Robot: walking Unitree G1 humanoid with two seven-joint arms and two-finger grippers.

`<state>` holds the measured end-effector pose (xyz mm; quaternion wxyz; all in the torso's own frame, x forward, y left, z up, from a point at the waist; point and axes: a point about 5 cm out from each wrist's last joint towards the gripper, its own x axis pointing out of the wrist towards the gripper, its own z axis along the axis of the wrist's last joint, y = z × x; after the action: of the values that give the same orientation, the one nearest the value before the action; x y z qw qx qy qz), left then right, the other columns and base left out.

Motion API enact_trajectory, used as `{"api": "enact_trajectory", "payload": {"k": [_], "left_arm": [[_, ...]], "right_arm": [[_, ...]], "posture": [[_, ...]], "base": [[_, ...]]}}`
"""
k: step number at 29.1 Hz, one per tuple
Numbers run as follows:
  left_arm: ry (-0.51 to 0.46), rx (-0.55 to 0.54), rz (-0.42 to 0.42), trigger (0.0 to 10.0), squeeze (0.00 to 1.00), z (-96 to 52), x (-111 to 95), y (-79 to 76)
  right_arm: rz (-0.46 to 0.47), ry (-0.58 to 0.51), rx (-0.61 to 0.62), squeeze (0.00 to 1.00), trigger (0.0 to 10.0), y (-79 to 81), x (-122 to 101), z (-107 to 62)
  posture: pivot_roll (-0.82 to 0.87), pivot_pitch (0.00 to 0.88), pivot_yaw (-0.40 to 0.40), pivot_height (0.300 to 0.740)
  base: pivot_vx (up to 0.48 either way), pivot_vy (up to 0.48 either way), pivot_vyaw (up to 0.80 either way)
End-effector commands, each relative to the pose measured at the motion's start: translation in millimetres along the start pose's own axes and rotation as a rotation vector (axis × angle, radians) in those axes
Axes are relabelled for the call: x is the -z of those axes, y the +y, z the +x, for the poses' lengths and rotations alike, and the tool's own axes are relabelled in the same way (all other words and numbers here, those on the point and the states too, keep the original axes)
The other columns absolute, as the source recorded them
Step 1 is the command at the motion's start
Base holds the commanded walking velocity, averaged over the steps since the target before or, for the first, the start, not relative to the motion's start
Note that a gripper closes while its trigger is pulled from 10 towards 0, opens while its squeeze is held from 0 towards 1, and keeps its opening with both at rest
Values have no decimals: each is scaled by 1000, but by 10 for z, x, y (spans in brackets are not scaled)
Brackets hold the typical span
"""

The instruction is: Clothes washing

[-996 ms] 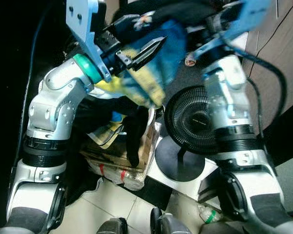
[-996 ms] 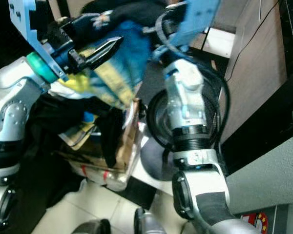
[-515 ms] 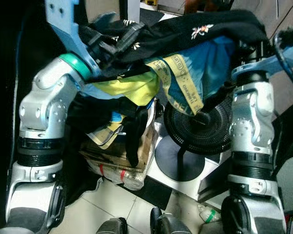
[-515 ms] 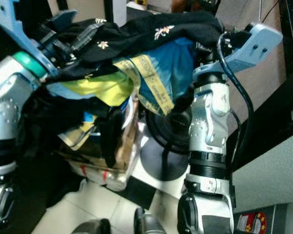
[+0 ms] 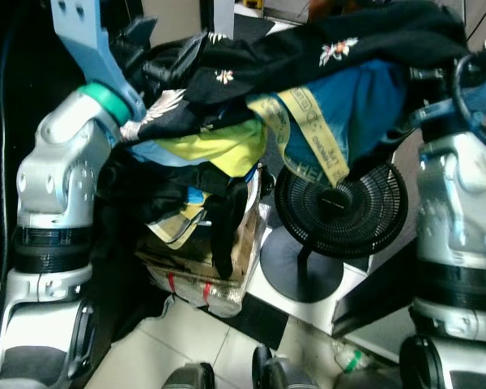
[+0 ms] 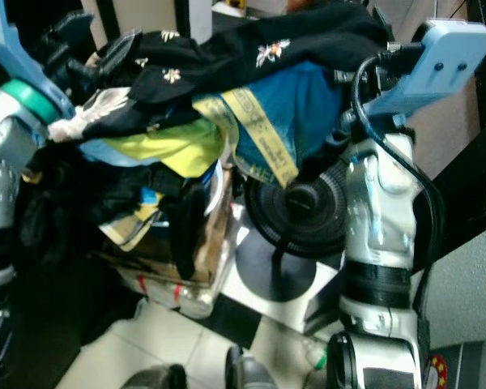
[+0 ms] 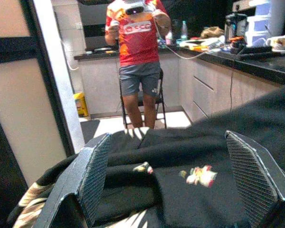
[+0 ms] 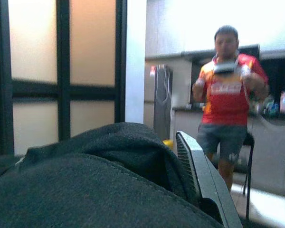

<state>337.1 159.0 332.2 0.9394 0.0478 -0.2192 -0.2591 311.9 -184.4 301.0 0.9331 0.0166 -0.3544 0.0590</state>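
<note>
Both my arms up, elbows bent, w/ the clothes bundle [image 5: 308, 89] slung between them. My left gripper [image 7: 180, 190] is under its near edge, fingers [image 7: 92, 175] spread wide. Right gripper buried in cloth; one finger [image 8: 199, 175] shows.

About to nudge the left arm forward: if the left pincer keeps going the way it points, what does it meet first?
Probably the black garment, which lies between the open fingers of the left pincer. Beyond it stands a person, though depth is unclear.
</note>
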Motion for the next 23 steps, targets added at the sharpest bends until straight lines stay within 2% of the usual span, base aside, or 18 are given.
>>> {"api": "enact_trajectory", "payload": {"k": [1,2,4,7,10,23], "left_arm": [[-17,23,53,10000,0,-18,-55,-38],[-17,23,53,10000,0,-18,-55,-38],[-47,26,67,10000,0,2,-134,-74],[-68,27,64,10000,0,18,-174,-94],[-100,5,55,10000,0,41,-227,-127],[-107,-27,48,10000,0,16,-186,-137]], "right_arm": [[2,-15,0,0,10000,41,-55,-25],[2,-15,0,0,10000,41,-55,-25],[59,-7,35,0,10000,184,3,40],[73,-7,51,0,10000,230,20,108],[110,-2,29,0,10000,433,93,233],[135,22,9,0,10000,496,101,202]], "posture": [[8,92,74,740],[8,92,74,740],[22,74,76,740],[22,74,76,740],[37,63,64,740],[37,66,62,740]], "base": [[0,0,0],[0,0,0],[0,0,0],[0,0,0],[0,0,0],[0,0,0]]}}
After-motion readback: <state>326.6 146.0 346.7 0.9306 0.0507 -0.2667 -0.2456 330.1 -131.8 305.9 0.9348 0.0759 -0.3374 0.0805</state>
